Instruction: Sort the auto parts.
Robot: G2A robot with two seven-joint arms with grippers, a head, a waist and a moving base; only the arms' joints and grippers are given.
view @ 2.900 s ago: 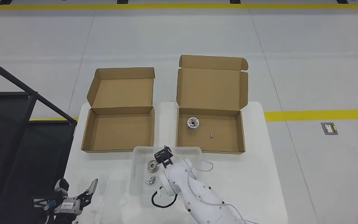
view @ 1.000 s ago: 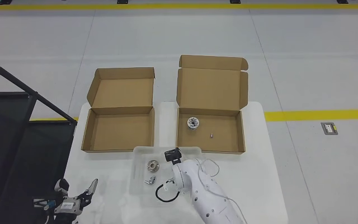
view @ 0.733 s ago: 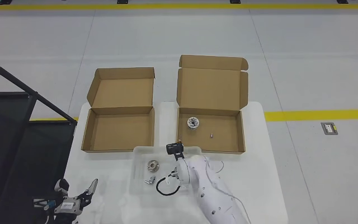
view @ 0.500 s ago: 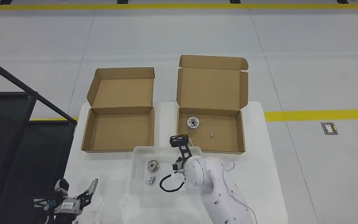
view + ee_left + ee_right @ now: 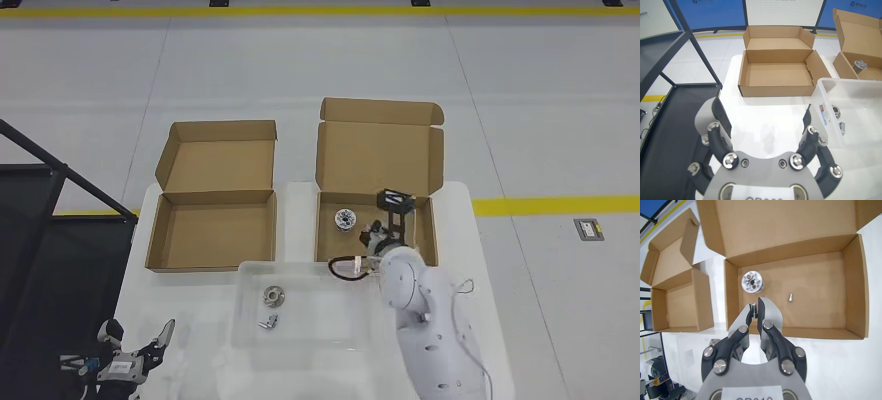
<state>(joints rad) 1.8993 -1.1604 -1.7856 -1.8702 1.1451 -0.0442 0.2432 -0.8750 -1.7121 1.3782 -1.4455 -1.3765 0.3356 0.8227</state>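
My right gripper (image 5: 754,310) is shut on a short threaded bolt (image 5: 753,309) and hangs over the right cardboard box (image 5: 819,294), near its front left part. A round metal hub (image 5: 752,284) and a small screw (image 5: 790,298) lie on that box's floor. From above, this gripper (image 5: 378,240) sits just right of the hub (image 5: 345,219). The left cardboard box (image 5: 212,232) holds nothing. A clear bin (image 5: 300,267) holds a metal ring (image 5: 272,296) and a small bracket (image 5: 268,322). My left gripper (image 5: 762,106) is open with nothing between its fingers, at the table's near left corner (image 5: 130,355).
A black metal rack (image 5: 40,250) stands beside the table's left edge, close to the left gripper. Both boxes have lids standing up at the back. Bare white tabletop (image 5: 768,113) lies between the left gripper and the left box (image 5: 776,75).
The right arm has lifted out of the clear bin and swung to the back right, carrying the bolt over the right box. The left arm has kept still.
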